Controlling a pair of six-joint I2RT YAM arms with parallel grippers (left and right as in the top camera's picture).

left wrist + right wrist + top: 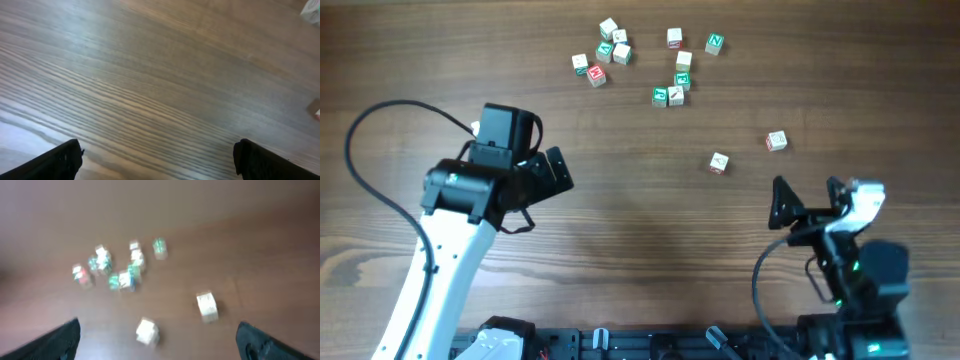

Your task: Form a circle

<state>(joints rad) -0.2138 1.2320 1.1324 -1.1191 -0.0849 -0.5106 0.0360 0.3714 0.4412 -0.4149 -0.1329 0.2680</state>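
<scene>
Tiny wooden letter cubes [623, 53], red, green and pale, lie scattered far on the wood-grain table [640, 220]; their letters are too small to read. Left gripper [157, 150] and right gripper [157, 330] gape empty.

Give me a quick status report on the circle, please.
Both open and empty: left gripper, right gripper. No circle yet: letter cubes scattered at the far side, two stray cubes nearer the right. Nothing in the way.

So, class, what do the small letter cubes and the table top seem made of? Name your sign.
Letter cubes: probably wood, pale matte faces, some printed red or green. Table: wood or wood-look laminate, brown streaky grain with a soft sheen; cannot tell which.
</scene>
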